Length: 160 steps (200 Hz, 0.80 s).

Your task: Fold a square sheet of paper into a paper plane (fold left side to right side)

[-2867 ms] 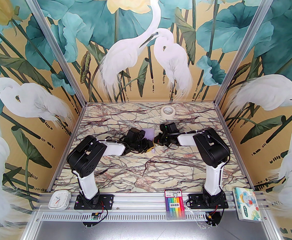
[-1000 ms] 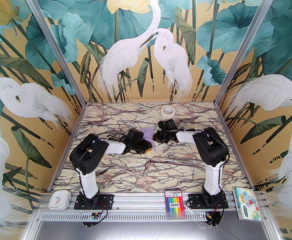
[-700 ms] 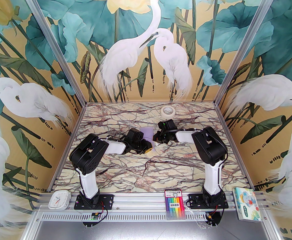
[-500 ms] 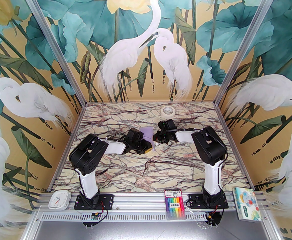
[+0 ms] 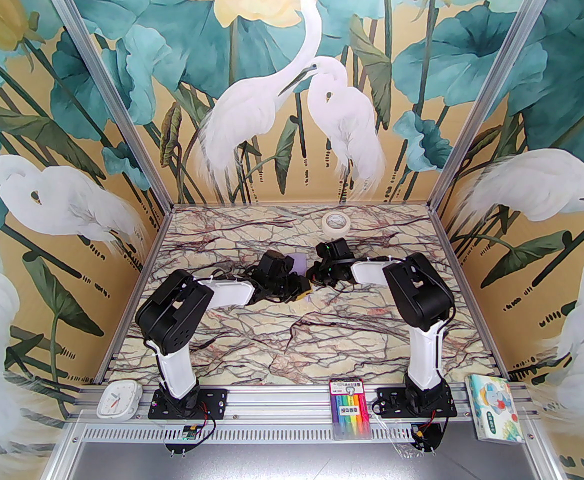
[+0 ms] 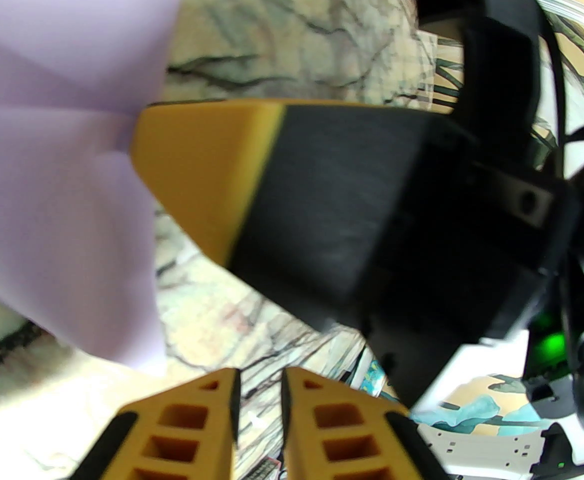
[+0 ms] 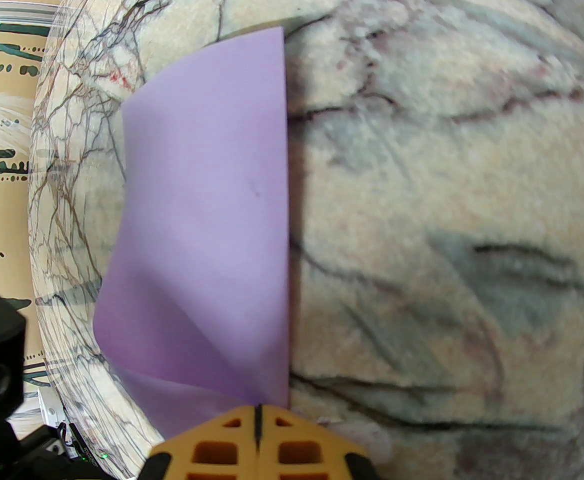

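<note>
The right gripper [image 7: 257, 410] has its 2 yellow fingers pressed flat together, with only a hairline seam between them. The near corner of the square sheet of paper [image 7: 206, 208] runs straight into that seam, so the tips pinch the paper there. The sheet is pale lavender and lies doubled over on the marble-patterned table [image 7: 447, 168]. It has 1 straight edge along its right side, and its upper layer bows up off the lower one toward the left. A lower flap shows just beside the fingertips on the left. In the left wrist view, creases in the paper run together at the tip of those shut fingers [image 6: 196, 168]. The left gripper [image 6: 257, 380] has its jaws parted by a narrow slot, with table surface showing through and nothing between them. Its tips sit just beside a corner of the sheet, with a small gap between, and near the right gripper. From above, both wrists meet over the middle of the table with a strip of lavender between them.
</note>
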Tool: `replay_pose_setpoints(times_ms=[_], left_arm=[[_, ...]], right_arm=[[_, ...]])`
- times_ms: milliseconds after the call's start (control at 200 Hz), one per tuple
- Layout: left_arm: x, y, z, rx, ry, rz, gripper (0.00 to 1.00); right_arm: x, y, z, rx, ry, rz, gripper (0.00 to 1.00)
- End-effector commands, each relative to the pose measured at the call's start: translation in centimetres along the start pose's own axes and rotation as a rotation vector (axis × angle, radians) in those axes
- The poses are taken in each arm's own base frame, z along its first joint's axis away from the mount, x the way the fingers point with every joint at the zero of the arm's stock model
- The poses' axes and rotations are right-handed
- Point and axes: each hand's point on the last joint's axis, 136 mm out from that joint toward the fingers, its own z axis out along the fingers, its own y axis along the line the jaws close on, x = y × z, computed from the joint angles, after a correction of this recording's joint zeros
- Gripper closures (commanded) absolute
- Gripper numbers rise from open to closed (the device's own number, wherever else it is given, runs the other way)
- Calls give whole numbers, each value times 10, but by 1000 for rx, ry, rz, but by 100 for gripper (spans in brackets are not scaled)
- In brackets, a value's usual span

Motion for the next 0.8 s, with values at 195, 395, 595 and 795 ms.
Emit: replay_pose_setpoints(times_ms=[195, 395, 595, 795], left_arm=[[7, 19, 15, -25, 35, -7, 80], [7, 23, 17, -33, 30, -11, 80], [7, 29, 19, -58, 26, -24, 80], [9, 38, 23, -92, 27, -41, 80]], right_arm=[[7, -11, 8, 40, 21, 7, 100], [7, -11, 8, 37, 21, 10, 100], [9, -11, 9, 38, 25, 13, 100], [10, -10, 8, 35, 23, 13, 100]])
